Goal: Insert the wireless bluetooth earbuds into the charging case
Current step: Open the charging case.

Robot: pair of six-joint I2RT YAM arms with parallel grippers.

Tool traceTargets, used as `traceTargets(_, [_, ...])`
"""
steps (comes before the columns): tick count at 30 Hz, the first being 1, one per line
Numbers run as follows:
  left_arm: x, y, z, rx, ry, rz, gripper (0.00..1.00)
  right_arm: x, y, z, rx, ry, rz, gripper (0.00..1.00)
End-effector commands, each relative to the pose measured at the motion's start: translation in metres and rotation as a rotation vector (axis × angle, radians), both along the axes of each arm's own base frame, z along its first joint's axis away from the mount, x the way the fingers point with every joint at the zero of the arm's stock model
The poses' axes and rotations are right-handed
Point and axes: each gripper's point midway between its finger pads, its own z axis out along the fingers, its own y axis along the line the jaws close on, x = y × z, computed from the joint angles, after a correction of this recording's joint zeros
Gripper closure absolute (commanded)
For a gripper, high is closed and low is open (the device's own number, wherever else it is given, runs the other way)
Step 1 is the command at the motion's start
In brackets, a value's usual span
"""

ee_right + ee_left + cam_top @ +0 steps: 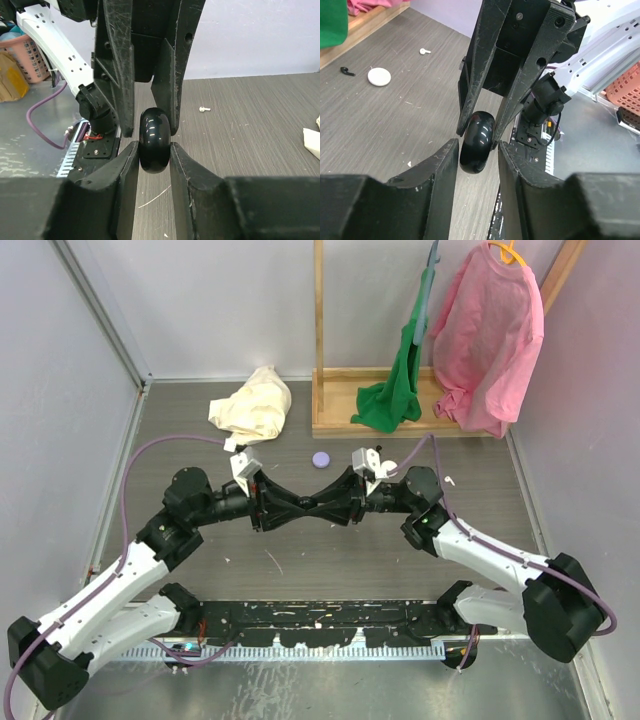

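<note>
Between the two sets of jaws, clear above the bench, sits the case. The left jaws and right jaws meet tip to tip, but only the right pair is pinching it; the left pair has opened off it.

The likeliest trouble is a slip. The shell is smooth and rounded and the right pair holds only a little of it at the tips. If that pair lets go or pulls before the other is firm, the case could squirt out and drop to the bench below. A twist between the arms could pry it loose the same way.

The case is glossy black, a plump oval seen edge-on, with bright highlights. No seam or hinge shows, so I judge it closed.

Well beyond the jaws a white earbud lies on the bench. Farther off to the side a small black piece, perhaps the second one, lies near a pale disc.
</note>
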Motion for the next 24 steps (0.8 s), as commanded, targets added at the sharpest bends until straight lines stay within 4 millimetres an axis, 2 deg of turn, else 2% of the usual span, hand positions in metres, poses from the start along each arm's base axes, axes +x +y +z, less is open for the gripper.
traceTargets(1, [-0.006, 0.000, 0.022, -0.060, -0.074, -0.016, 0.58, -0.001, -0.004, 0.032, 0.050, -0.085, -0.005, 0.95])
traceTargets(6, [-0.004, -0.001, 0.014, -0.062, -0.066, -0.017, 0.48, -0.001, -0.005, 0.037, 0.062, -0.076, -0.012, 0.95])
traceTargets(10, [-0.003, -0.002, 0.009, -0.068, -0.066, -0.014, 0.46, 0.000, -0.005, 0.040, 0.073, -0.068, -0.024, 0.95])
traceTargets(18, [0.003, -0.005, 0.001, -0.073, -0.074, -0.007, 0.54, 0.000, -0.004, 0.045, 0.100, -0.047, -0.020, 0.96])
traceTargets(24, [0.004, -0.006, 0.005, -0.104, -0.093, -0.007, 0.59, 0.000, -0.005, 0.047, 0.108, -0.040, -0.016, 0.96])
